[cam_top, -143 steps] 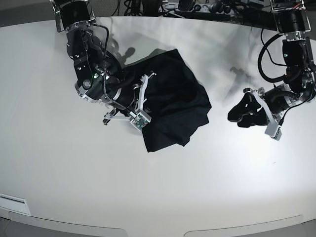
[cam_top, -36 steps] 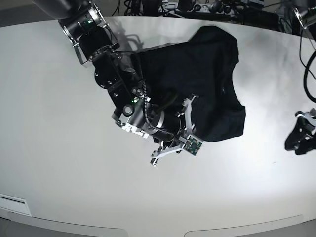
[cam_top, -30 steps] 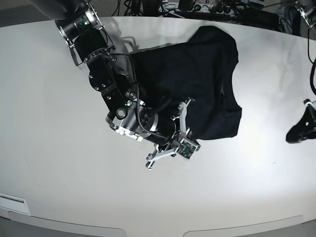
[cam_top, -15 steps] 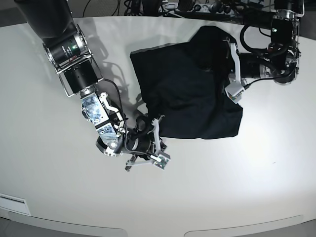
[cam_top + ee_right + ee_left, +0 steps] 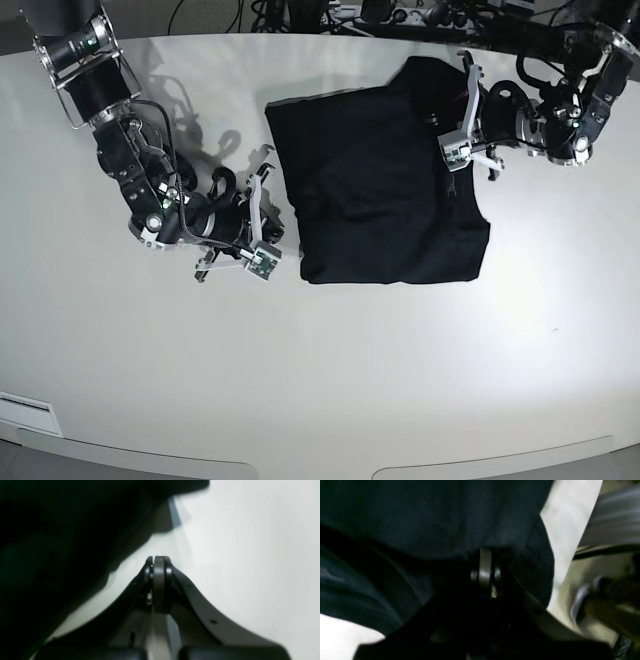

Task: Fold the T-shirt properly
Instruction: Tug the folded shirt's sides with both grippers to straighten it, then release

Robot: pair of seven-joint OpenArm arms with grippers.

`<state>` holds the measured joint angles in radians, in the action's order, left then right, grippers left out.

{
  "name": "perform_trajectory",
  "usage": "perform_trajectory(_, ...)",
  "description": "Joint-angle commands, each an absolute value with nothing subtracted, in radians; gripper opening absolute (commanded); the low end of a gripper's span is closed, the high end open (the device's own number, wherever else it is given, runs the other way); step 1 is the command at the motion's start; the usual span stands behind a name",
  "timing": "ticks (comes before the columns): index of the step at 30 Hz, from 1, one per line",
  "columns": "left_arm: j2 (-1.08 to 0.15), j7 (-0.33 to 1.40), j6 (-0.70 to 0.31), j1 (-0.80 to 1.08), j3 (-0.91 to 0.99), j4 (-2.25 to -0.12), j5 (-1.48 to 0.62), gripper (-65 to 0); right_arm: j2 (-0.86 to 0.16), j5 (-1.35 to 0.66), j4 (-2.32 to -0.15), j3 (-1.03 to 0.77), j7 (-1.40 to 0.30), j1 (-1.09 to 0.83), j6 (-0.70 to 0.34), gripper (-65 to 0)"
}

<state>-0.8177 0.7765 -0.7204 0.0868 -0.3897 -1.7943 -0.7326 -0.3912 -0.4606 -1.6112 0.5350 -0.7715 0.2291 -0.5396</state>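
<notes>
The right gripper (image 5: 268, 205) has let go and pulled back, jaws closed on nothing, just left of the T-shirt (image 5: 385, 190); the left gripper (image 5: 483, 566), come in since, is pinched on its far-right edge, the shirt lying mid-table, partly folded
</notes>
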Motion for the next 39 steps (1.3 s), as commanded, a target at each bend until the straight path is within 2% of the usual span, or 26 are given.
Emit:
perform_trajectory(1, -0.846, 0.834, -0.698, 0.048, -0.426, -1.760, -0.596, -65.0, -0.414, -0.480, -1.670, 0.529, -0.746, 0.235, -0.529, -65.0)
perform_trajectory(6, -0.855, 0.766, -0.698, -0.104, -0.599, -1.648, -0.482, -65.0, -0.482, -0.431, -1.843, 0.520, -0.744, 0.124, -0.468, -65.0)
perform_trajectory(9, -0.857, 0.825, -0.693, -0.142, -0.616, -1.674, -0.592, -65.0, -0.482, -0.356, -1.880, 0.496, -0.688, 0.118, -0.420, -65.0)
perform_trajectory(13, -0.856, 0.873, -0.698, -0.136, -0.606, -1.752, -0.733, -65.0, -0.461, -0.339, -1.876, 0.476, -0.647, 0.169, -0.412, -65.0)
perform_trajectory(17, -0.847, 0.875, -0.698, -0.104, -0.606, -1.761, -0.752, -65.0, -0.404, -0.340, -1.781, 0.477, -0.599, 0.259, -0.466, -65.0)
perform_trajectory(23, -0.845, 0.868, -0.698, -0.032, -0.606, -1.761, -0.713, -65.0, -0.235, -0.340, -1.458, 0.477, -0.533, 0.438, -0.612, -65.0)
perform_trajectory(29, -0.845, 0.860, -0.698, 0.007, -0.606, -1.761, -0.673, -65.0, -0.117, -0.342, -1.254, 0.477, -0.544, 0.527, -0.673, -65.0)
perform_trajectory(35, -0.846, 0.765, -0.656, 0.005, -0.606, -1.760, -0.470, -65.0, -0.138, -0.486, -1.283, 0.477, -0.677, 0.467, -0.698, -65.0)
perform_trajectory(39, -0.848, 0.696, -0.625, 0.001, -0.606, -1.758, -0.346, -65.0, -0.220, -0.534, -1.402, 0.477, -0.695, 0.366, -0.698, -65.0)
